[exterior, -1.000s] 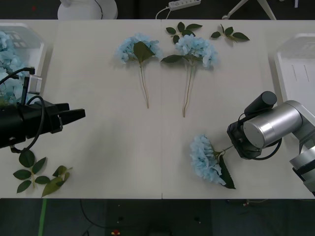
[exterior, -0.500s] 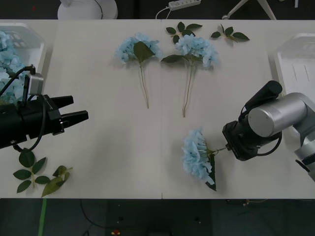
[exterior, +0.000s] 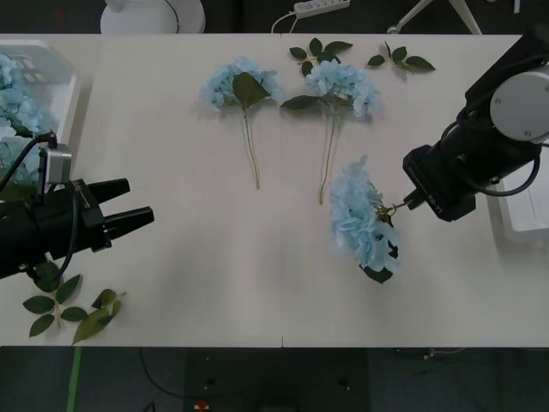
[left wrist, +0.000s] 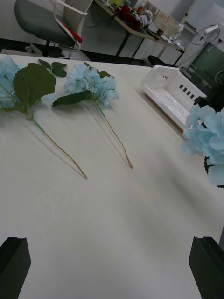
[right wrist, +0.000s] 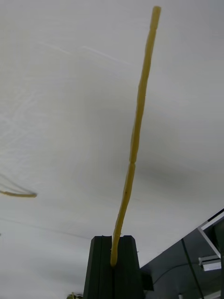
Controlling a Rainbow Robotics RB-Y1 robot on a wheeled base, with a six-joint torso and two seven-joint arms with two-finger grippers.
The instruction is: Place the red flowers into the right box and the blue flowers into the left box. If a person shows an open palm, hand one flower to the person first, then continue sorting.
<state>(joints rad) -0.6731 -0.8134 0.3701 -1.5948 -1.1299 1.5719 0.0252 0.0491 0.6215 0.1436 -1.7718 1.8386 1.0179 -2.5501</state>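
Note:
My right gripper [exterior: 410, 202] is shut on the thin stalk [right wrist: 135, 135] of a blue flower [exterior: 360, 220] and holds it above the table's middle right. In the right wrist view the black gripper [right wrist: 112, 240] clamps the stalk's lower end. Two more blue flowers [exterior: 242, 86] [exterior: 343, 88] lie flat at the far middle. My left gripper [exterior: 129, 207] hovers open at the left, its black fingers [left wrist: 14, 261] apart. The left box [exterior: 64, 81] at the far left holds several blue heads. My right arm partly covers the right box [exterior: 515, 112]. The red flowers are not on the table.
Loose green leaf sprigs lie at the front left [exterior: 69, 309] and at the far edge [exterior: 403, 58]. A white power strip [exterior: 322, 7] and a chair sit beyond the table. A strip of bare tabletop runs between the two grippers.
My right gripper has lifted the blue flower off the table near the front edge and carried it up and away. My left gripper's fingers have stayed open and shifted slightly toward the front.

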